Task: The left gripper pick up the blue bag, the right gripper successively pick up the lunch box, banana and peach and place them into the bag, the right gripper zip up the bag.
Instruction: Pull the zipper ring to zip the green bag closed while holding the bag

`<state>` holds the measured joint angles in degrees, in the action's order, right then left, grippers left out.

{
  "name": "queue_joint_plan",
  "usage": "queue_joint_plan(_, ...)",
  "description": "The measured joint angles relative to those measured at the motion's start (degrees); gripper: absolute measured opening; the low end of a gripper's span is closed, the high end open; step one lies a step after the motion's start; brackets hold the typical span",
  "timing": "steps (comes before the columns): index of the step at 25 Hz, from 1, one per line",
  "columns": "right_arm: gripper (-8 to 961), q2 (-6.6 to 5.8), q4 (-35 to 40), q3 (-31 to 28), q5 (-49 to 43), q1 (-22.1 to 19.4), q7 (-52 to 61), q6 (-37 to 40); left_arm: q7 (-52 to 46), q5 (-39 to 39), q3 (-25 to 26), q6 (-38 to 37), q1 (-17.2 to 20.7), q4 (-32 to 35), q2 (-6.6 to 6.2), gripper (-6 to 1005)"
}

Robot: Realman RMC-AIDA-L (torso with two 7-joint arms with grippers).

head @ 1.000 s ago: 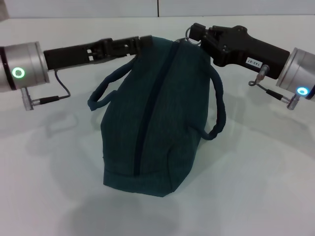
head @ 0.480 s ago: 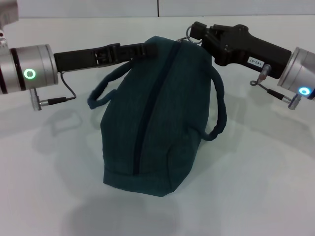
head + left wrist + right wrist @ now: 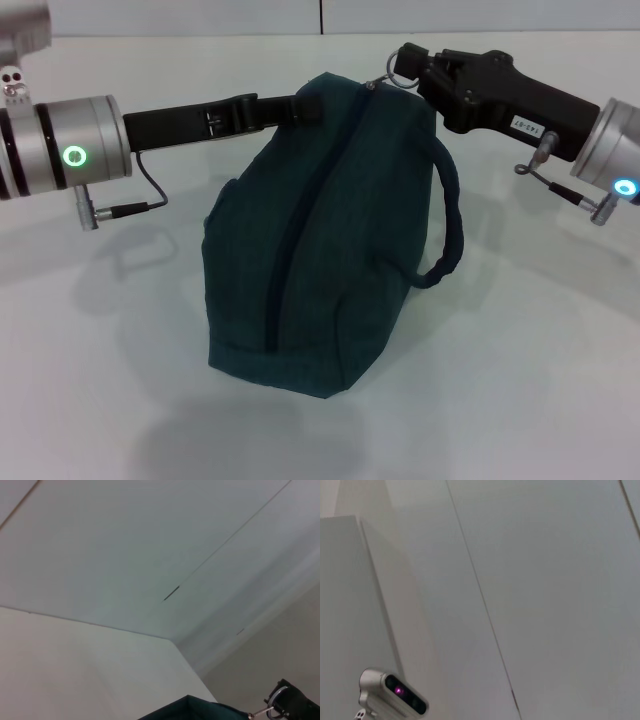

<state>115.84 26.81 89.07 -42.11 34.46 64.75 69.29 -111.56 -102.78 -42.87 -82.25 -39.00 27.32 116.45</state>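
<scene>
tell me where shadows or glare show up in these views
Head view: soft shadows fall on the white table around the blue bag and under the left hand; no glare. Left wrist view: evenly lit wall, the bag's top edge and the right gripper. Right wrist view: plain wall, dim.

From the head we are looking forward and down, fairly close, at the desk (image 3: pixel 520 380). Our left wrist camera is facing the wall, sharing the bag's (image 3: pixel 192 711) top edge. Our right wrist camera is tilting up toward wall panels.
</scene>
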Motion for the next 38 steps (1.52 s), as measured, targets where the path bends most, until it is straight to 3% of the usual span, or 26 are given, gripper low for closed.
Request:
queue_joint_plan(4, 5, 0.0, -0.07, -0.9, -0.01, -0.41, -0.01, 0.47, 0.07, 0.26, 0.19, 0.01, 0.04, 0.02, 0.23, 248)
queue_joint_plan(15, 6, -0.04, -2.25, -2.49, 1.38, -1.43, 0.7, 3.44, 6.11, 0.54, 0.03, -3.09, 0.51, 0.02, 1.55, 161)
queue_joint_plan(21, 6, -0.13, -4.5, -2.59, 3.6, -1.67, 2.75, 6.22, 7.56, 1.11, 0.23, -6.43, 1.1, 2.55, 2.39, 145)
queue_joint_plan(27, 6, -0.1, -5.39, -2.6, 4.56, -2.22, 4.49, 6.81, 10.05, 5.25, 0.0, -10.97, 2.38, 3.31, 2.5, 146)
queue_joint_plan(38, 20, -0.19, -6.7, -2.81, 5.8, -2.14, 4.72, 8.49, 10.49, 5.31, 0.06, -14.18, 3.05, 3.08, 2.66, 146)
